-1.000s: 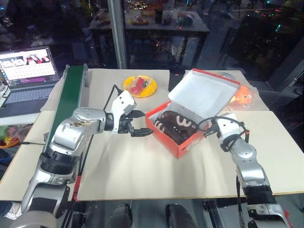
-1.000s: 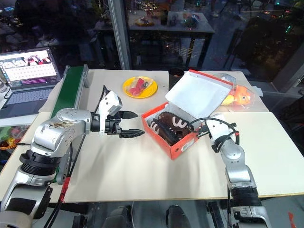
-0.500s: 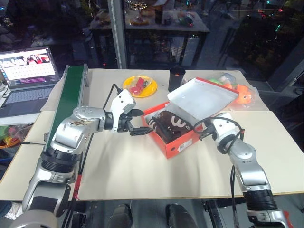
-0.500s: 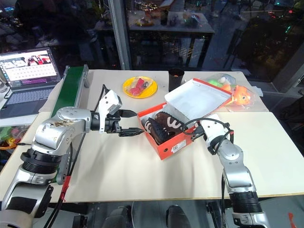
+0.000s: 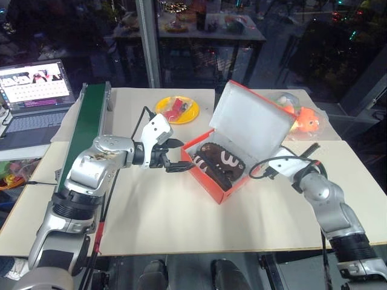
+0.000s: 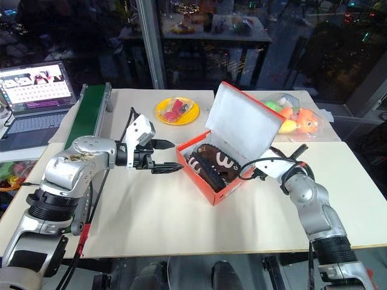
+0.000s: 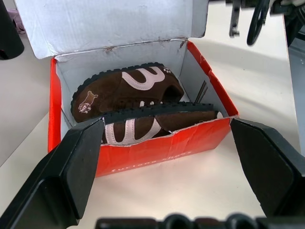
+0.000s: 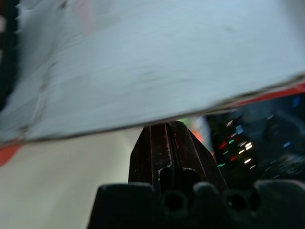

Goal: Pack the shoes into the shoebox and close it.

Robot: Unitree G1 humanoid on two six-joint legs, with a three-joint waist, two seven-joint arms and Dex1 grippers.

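We see a pale matte table (image 5: pixel 181 223) by dark windows; cardboard shoebox (image 5: pixel 208 179) holds 2 suede shoes (image 5: pixel 219 160). Left gripper (image 5: pixel 175 156) gapes empty; right gripper (image 8: pixel 167 143) is pinched closed, empty.

shoebox: red-orange rectangular cardboard shoebox (image 5: pixel 233 184), smooth and faintly sheened outside; its raised lid (image 5: pixel 251 121) is matt white inside, with torn, rough paper edges at the hinge corners.
shoes: pair of dark brown shoes (image 7: pixel 128 95) inside the shoebox, soft, suede-like matt cloth, smooth pale appliqué curves, ridged black rubbery sole rims.
worktop: pale beige worktop (image 5: pixel 181 223) under the shoebox, smooth, matt.
left fingers: black plastic fingers (image 7: pixel 81 167) facing the shoebox, matt, slightly grainy.
plate: yellow round plate (image 5: pixel 190 112) behind the shoebox, glossy plastic.
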